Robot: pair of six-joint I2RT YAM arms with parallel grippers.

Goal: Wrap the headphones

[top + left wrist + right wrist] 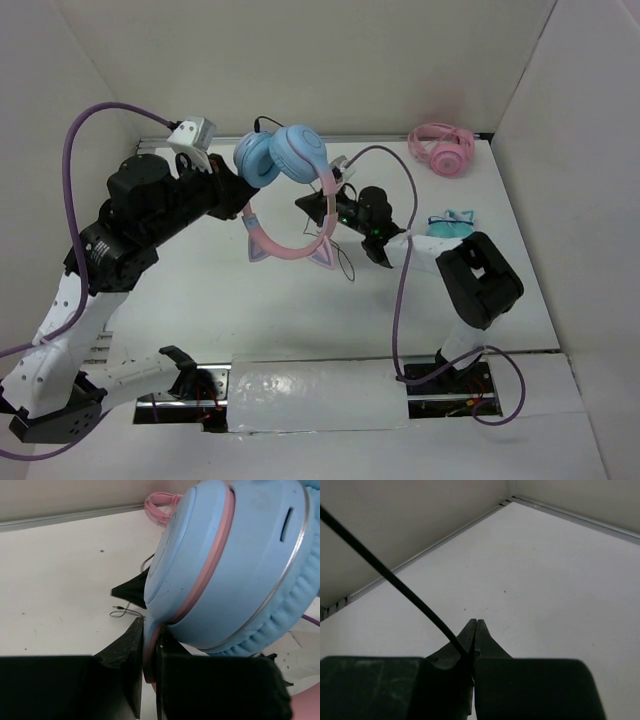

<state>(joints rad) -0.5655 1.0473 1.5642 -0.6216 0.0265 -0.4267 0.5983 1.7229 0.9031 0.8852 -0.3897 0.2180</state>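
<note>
Two pincers, both committed. The left pincer (150,647) was clamped on the pink headband (150,665) just under a light-blue ear cup (235,565). It held the headphones (280,158) off the counter (200,300), upper middle of the top view, with the cat ears (323,258) hanging low. The right pincer (475,628) was pinched nearly shut on the thin black cable (395,582), which ran straight and taut to the upper left of its wrist view.

Here's the worry: that cable was slim and sat right at the jaw tips, so a firm pull could let it slide out. Pull harder, and the headband might twist in the left grip, or the cable could strain at the cup. The slack loop below looked ready to snag a cat ear. The teal headphones (452,226) lay close beside the right arm, so a wide winding sweep could knock them.
</note>
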